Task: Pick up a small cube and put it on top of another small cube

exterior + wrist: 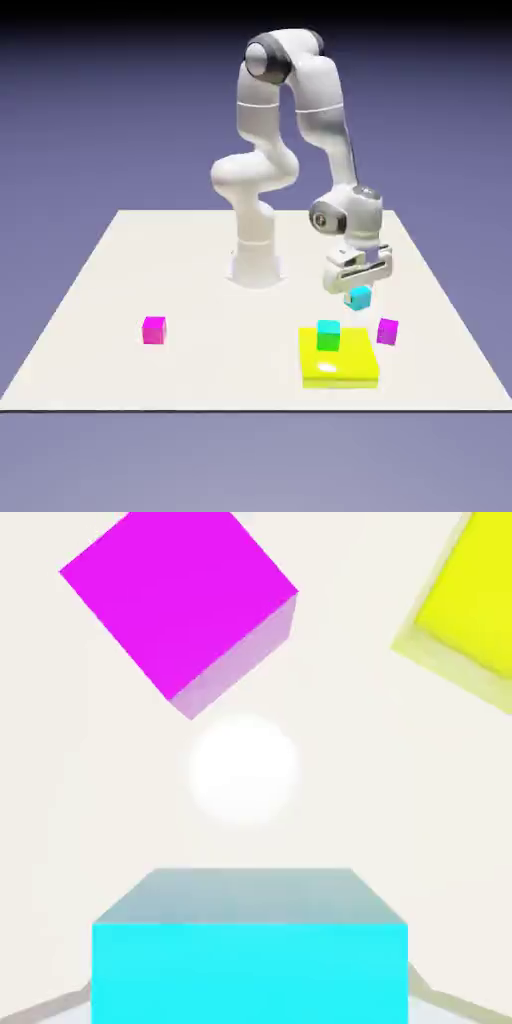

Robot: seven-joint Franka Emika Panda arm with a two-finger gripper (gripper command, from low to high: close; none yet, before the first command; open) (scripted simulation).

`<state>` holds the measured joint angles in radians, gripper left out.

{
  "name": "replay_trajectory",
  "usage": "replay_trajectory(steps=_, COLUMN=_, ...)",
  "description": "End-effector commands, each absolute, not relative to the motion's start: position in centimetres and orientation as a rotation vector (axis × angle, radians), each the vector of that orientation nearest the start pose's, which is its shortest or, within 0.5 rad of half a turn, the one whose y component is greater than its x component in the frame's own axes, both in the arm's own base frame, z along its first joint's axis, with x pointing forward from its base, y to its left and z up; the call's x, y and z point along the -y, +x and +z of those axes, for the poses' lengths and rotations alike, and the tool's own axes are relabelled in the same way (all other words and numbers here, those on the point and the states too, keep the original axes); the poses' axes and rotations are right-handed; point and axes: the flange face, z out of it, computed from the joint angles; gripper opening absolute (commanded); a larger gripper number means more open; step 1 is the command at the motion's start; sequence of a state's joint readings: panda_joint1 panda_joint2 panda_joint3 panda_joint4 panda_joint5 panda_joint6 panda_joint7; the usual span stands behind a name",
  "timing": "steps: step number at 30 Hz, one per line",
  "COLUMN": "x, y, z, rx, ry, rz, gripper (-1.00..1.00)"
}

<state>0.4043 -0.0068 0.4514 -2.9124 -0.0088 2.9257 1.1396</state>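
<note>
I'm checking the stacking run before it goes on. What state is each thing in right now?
Gripper: jaws shut on the cyan cube.
Cyan cube: held, apparently just off the table.
Green cube: upright on the yellow block, nothing on top.
Yellow block: flat on the table.
Purple cube: on the table beside the block.
Far purple cube: alone on the table.

White glossy arm (290, 110), rounded segments, grey joint caps, pale boxy claw (357, 283)

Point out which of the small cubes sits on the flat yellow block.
The green-sided cube with the teal top. The two magenta cubes rest on the table; the cyan cube is in the jaws.
</note>
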Motion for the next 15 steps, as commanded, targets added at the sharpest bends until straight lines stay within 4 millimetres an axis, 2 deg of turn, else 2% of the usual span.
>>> replay_trajectory(steps=1, x=-25.5, y=22.3, z=19.4, rx=-0.433, ry=-3.100, rz=-0.022, gripper=-1.00)
replay_trajectory(steps=3, x=-25.4, y=22.3, z=19.5, rx=-0.433, ry=-3.101, rz=-0.021, gripper=-1.00)
replay_trajectory(steps=5, x=-24.6, y=26.3, z=21.3, rx=-0.463, ry=-3.101, rz=-0.026, gripper=-1.00)
replay_trajectory(steps=8, x=-22.4, y=32.0, z=24.4, rx=-0.507, ry=-3.097, rz=-0.028, gripper=-1.00)
replay_trajectory(steps=11, x=-18.8, y=37.2, z=28.1, rx=-0.549, ry=-3.088, rz=-0.025, gripper=-1.00)
replay_trajectory(steps=13, x=-16.2, y=39.8, z=30.4, rx=-0.571, ry=-3.079, rz=-0.022, gripper=-1.00)
replay_trajectory(steps=14, x=-16.2, y=39.8, z=30.4, rx=-0.571, ry=-3.079, rz=-0.022, gripper=-1.00)
replay_trajectory(steps=15, x=-16.2, y=40.0, z=29.1, rx=-0.572, ry=-3.080, rz=-0.023, gripper=-1.00)
